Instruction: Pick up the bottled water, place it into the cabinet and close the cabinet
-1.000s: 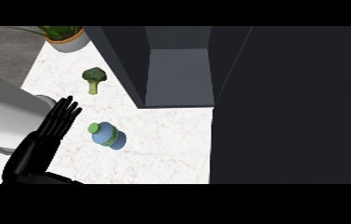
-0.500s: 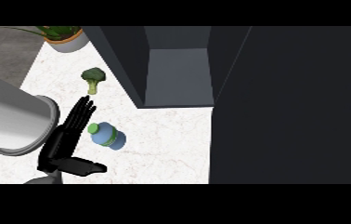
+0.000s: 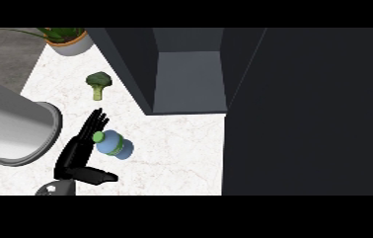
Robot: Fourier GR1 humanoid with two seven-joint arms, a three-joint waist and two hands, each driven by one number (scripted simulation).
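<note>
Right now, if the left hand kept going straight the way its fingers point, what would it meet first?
The left hand points up the counter, fingers straight, beside the bottled water. Straight ahead, the broccoli looks like the first thing, though the hand's height above the counter is unclear.

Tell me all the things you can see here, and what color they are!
Bottled water: one, blue with a green cap, on the counter beside the hand.
Broccoli: one, green, on the counter beyond the bottle.
Potted plant: one, green leaves in a pale pot, far left corner.
Cabinet: one, dark grey, open, at the counter's far side.
Counter: one, white marble.
Left hand: one, black, fingers straight, right beside the bottle.
Right hand: not in view.
</note>
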